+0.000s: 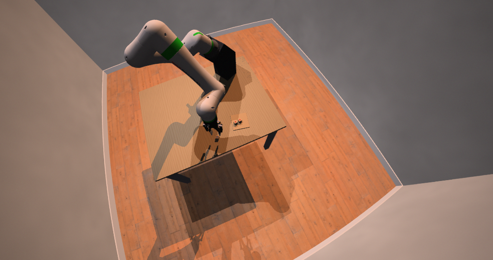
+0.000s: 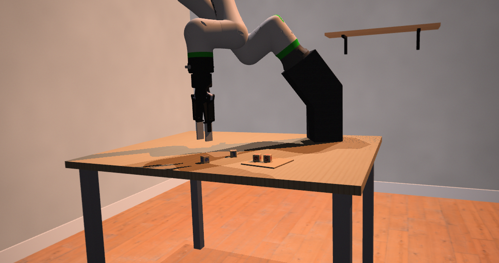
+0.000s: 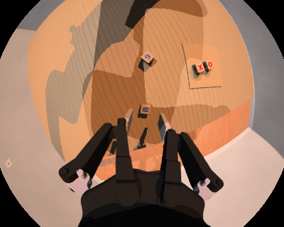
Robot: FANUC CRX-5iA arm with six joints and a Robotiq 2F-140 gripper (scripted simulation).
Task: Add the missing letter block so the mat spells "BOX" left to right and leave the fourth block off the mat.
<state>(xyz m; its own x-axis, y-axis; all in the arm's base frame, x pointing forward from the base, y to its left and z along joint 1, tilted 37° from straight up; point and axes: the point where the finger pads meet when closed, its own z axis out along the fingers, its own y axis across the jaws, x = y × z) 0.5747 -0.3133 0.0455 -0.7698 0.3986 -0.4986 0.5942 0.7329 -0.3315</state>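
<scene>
A thin mat [image 1: 241,127] [image 2: 279,163] [image 3: 204,81] lies near the table's front right. Two red-lettered blocks stand on it side by side, an X block [image 3: 199,67] [image 2: 257,157] and an O block [image 3: 209,64] [image 2: 267,158]. Two blue-lettered blocks lie off the mat. One [image 3: 145,110] [image 2: 204,159] [image 1: 217,139] sits straight below my gripper; its letter looks like a B. The other [image 3: 148,59] [image 2: 233,153] lies farther in; it reads as a 9 or a 6. My gripper [image 3: 145,117] [image 2: 204,135] [image 1: 214,131] hangs well above the table, its fingers partly closed and holding nothing.
The black robot base [image 2: 321,100] stands at the back of the table. The table's front edge [image 2: 209,177] is close to the near block. A wall shelf [image 2: 382,30] hangs far behind.
</scene>
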